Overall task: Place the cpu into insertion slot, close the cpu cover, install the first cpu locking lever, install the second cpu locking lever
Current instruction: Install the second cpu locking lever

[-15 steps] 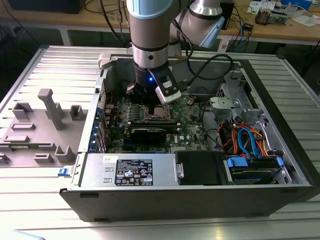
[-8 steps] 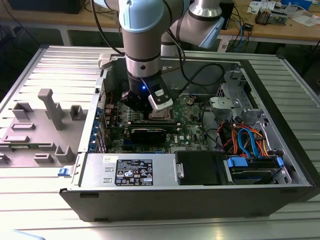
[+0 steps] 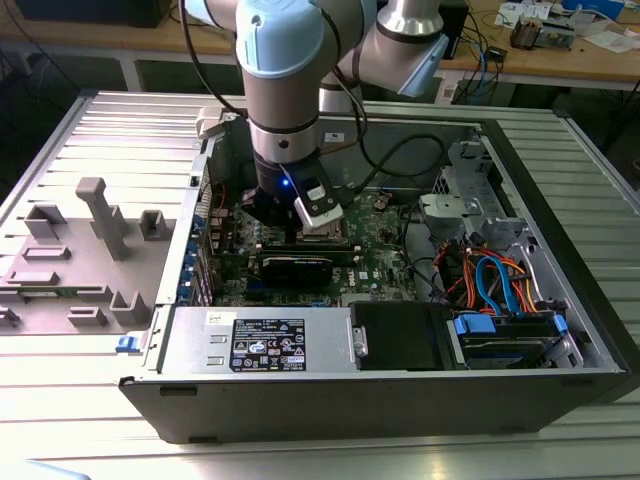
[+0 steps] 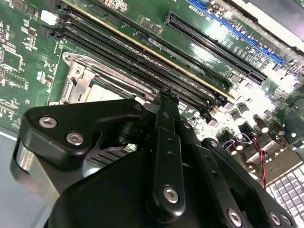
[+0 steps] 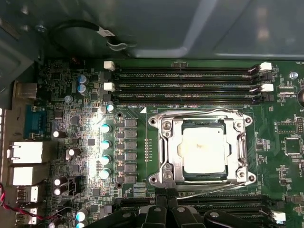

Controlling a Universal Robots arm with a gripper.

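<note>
Seated in the insertion slot (image 5: 204, 149), the cpu (image 5: 204, 151) is framed by the lowered cpu cover (image 5: 167, 151), while the gripper (image 5: 164, 209) is held just beside it, its jaws shut and empty.

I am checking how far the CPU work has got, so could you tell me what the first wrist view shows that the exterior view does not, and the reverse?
First wrist view: the cpu lies in the insertion slot, with the cpu cover down around it, beside the long memory slots.

Exterior view: the whole computer case, the grey power supply and the arm reaching down inside.

Both: the green motherboard and the gripper close above it.
</note>
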